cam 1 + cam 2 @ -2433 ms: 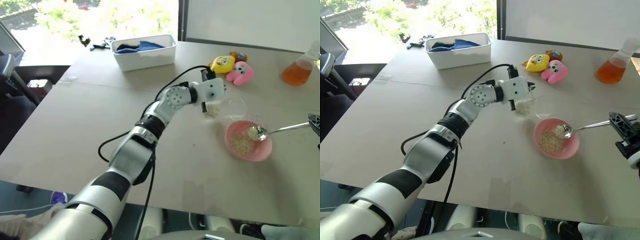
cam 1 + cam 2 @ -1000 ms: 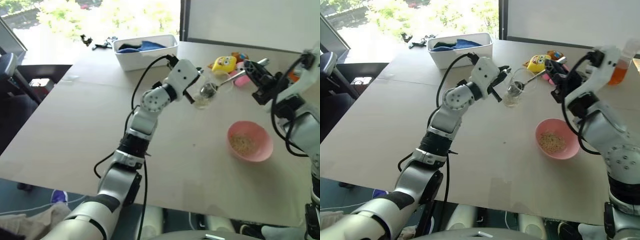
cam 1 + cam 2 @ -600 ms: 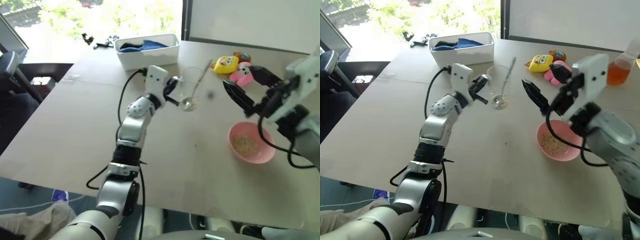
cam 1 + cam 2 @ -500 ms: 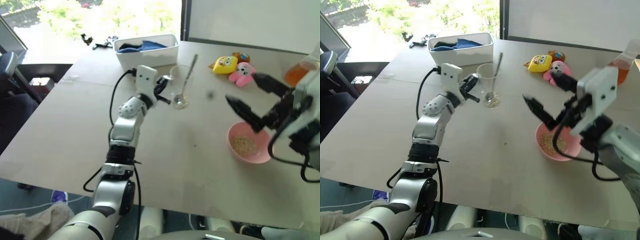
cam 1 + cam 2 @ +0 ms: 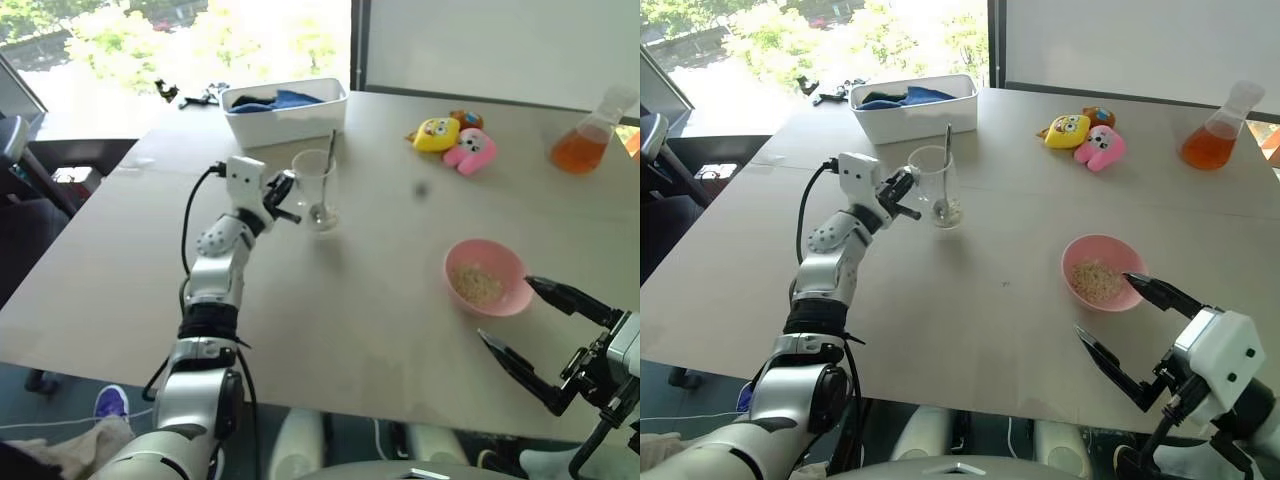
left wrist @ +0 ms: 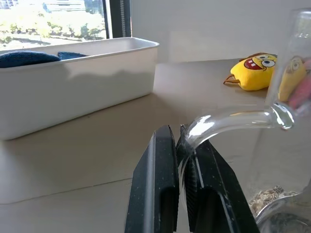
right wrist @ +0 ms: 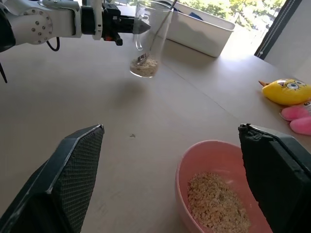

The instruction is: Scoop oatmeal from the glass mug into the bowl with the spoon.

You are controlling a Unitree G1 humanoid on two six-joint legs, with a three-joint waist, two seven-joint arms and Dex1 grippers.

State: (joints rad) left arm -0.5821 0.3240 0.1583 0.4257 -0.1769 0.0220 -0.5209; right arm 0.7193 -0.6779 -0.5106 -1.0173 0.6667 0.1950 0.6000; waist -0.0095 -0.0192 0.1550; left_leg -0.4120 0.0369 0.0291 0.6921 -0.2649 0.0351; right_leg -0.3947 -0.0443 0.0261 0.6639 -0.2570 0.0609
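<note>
We see a pink bowl (image 5: 1102,273) of beige oatmeal (image 5: 1096,279), a clear glass mug (image 5: 934,186), a silver spoon (image 5: 943,170), black pincer fingers (image 6: 156,189), a tan table (image 5: 970,300).

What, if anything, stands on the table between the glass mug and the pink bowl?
Nothing visible. The glass mug, its handle pinched by the left gripper and the spoon standing inside, is separated from the pink bowl by bare table.

I'm looking down on a pale beige table (image 5: 380,330) filling most of the frame. At upper left, a bright window (image 5: 200,40) shows sunlit green trees, and a plain white wall (image 5: 500,45) runs along the upper right behind a dark window post (image 5: 357,45).
</note>
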